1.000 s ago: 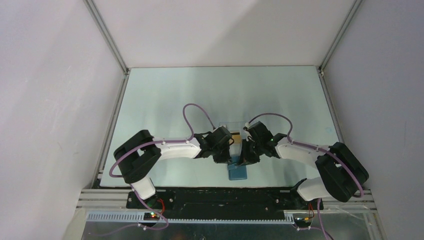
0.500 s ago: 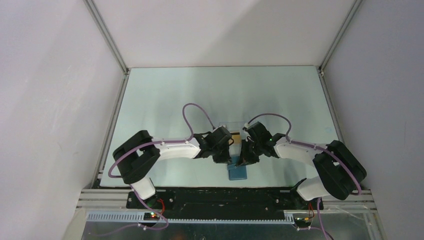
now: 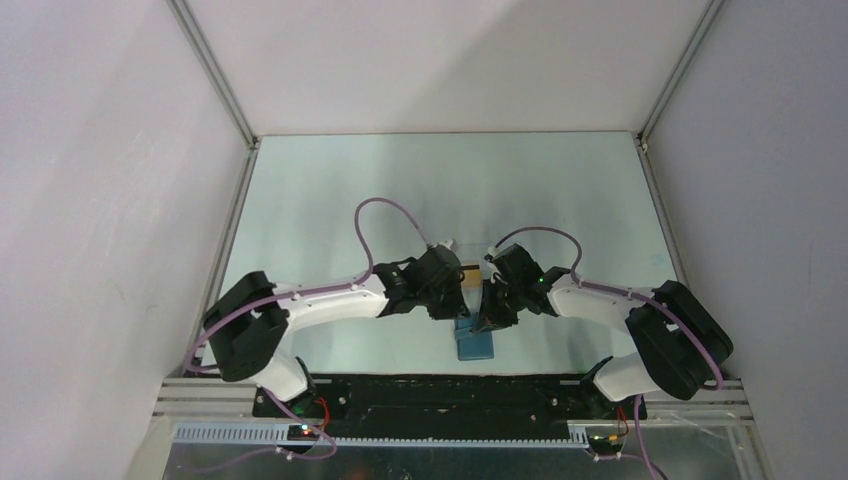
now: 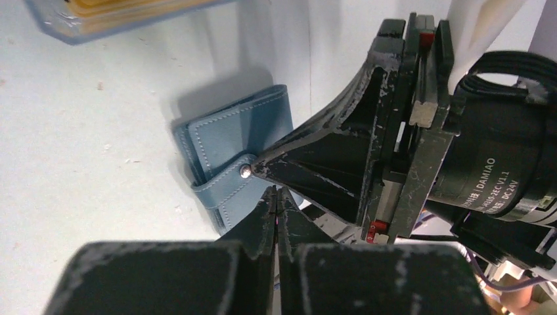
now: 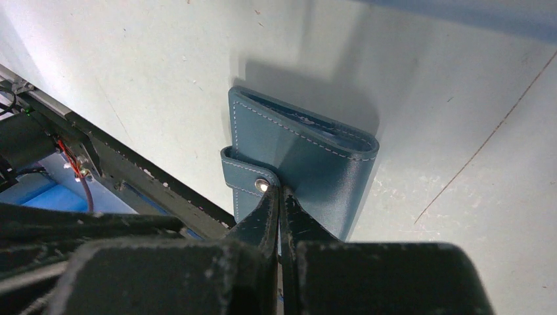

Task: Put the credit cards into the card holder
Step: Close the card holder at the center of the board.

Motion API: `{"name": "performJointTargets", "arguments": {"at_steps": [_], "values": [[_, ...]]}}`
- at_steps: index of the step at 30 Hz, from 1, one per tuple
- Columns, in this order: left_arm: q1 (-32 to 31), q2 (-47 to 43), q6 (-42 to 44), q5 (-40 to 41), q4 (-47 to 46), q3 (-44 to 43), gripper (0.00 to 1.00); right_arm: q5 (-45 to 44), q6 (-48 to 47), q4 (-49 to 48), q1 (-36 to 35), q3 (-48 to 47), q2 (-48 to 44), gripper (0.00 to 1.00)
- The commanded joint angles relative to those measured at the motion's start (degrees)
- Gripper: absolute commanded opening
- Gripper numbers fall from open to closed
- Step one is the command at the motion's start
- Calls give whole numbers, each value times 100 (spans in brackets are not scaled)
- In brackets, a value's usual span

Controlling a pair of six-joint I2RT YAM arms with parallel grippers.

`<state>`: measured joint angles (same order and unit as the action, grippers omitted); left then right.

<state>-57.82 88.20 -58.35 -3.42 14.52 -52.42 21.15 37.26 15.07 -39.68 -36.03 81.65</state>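
1. Card holder (image 5: 309, 154): blue, folded, lying on the table (image 3: 330, 200) at the near edge, about mid-width, between the two arms' wrists. Its two leaves gape a little along the far edge, with paler blue showing inside.
2. Clasp tab (image 5: 240, 172) wraps round one side of the holder. Its metal snap (image 5: 263, 186) faces up.
3. Right gripper (image 5: 280, 195): fingers pressed together with no gap. The tips touch the holder just beside the snap. Cannot tell whether any leather is pinched between them.
4. Left gripper (image 4: 276, 194): fingers also drawn together, at most a hairline slit between them, nothing seen in it. The tips are raised well above the holder, near its far-left end. They are not touching it.
5. The two grippers point towards each other across the holder, the left tips higher than the right.
6. Clear box (image 4: 59, 29): on the table just beyond the holder, on the far side.
7. Credit cards (image 4: 125, 8): orange-gold, lying inside that box. Their count is not readable.
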Motion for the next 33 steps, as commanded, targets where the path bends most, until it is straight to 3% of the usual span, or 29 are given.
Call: {"name": "performJointTargets", "arguments": {"at_steps": [1, 33], "values": [[-158, 235, 92, -233, 6, -221, 0, -484, -190, 192, -60, 31, 105, 0], [-309, 892, -34, -134, 1, -51, 0, -450, -223, 226, -64, 35, 168, 0]]}}
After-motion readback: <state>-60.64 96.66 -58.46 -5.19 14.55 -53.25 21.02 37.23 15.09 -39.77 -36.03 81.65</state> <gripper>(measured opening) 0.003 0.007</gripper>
